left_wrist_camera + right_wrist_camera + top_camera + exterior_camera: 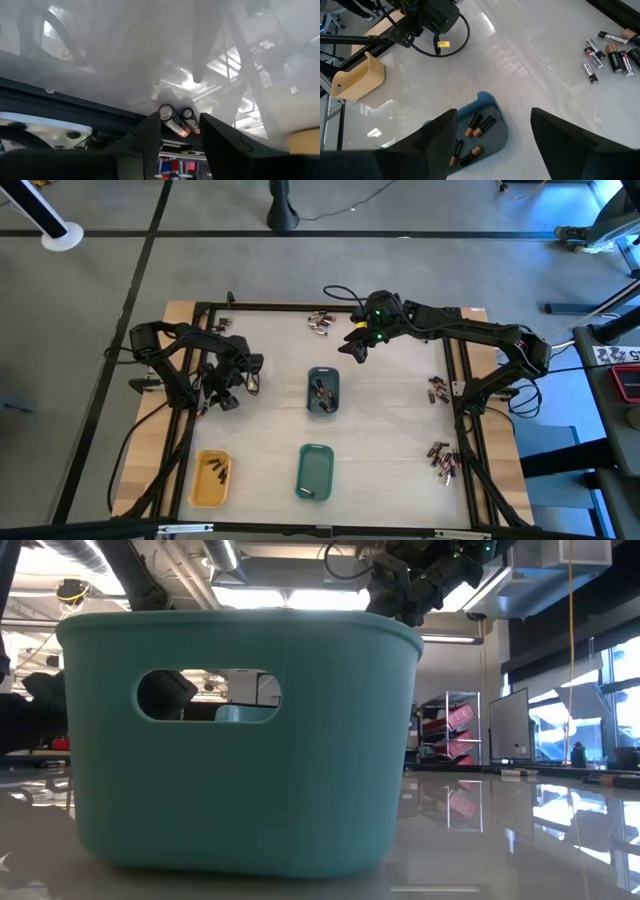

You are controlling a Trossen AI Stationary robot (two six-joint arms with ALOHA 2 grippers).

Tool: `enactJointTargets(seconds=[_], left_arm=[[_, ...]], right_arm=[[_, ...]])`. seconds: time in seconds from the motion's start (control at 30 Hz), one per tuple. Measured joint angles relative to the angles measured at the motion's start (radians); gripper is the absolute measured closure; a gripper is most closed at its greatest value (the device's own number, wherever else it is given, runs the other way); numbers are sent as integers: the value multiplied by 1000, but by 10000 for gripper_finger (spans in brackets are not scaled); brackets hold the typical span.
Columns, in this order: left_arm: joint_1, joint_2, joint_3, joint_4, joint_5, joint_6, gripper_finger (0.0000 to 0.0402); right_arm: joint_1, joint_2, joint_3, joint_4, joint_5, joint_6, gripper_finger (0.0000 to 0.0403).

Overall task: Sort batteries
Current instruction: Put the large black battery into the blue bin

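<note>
Three trays lie on the table (400, 410). From the grey-blue tray (322, 391), holding several batteries (479, 125), the green tray (315, 471) is nearer you, the yellow tray (210, 478) left. You see the right gripper (357, 348) above it, released and empty. The left gripper (180, 137) straddles two loose batteries (176, 118), not clenched; closing may seize both.

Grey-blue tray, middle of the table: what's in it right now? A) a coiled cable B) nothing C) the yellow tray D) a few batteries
D: the right wrist view looks down into the grey-blue tray and shows a few copper-ended batteries lying on its floor; the high view shows dark shapes in it too.
</note>
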Motion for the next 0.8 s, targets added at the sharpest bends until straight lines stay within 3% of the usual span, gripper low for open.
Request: enactJointTargets(seconds=[0.67,0.8], left_arm=[[4,3,-10,16,6,-29,275],[48,55,-16,25,12,-25,275]], right_arm=[[0,0,0,0,-3,3,149],[0,0,0,-3,-13,3,149]])
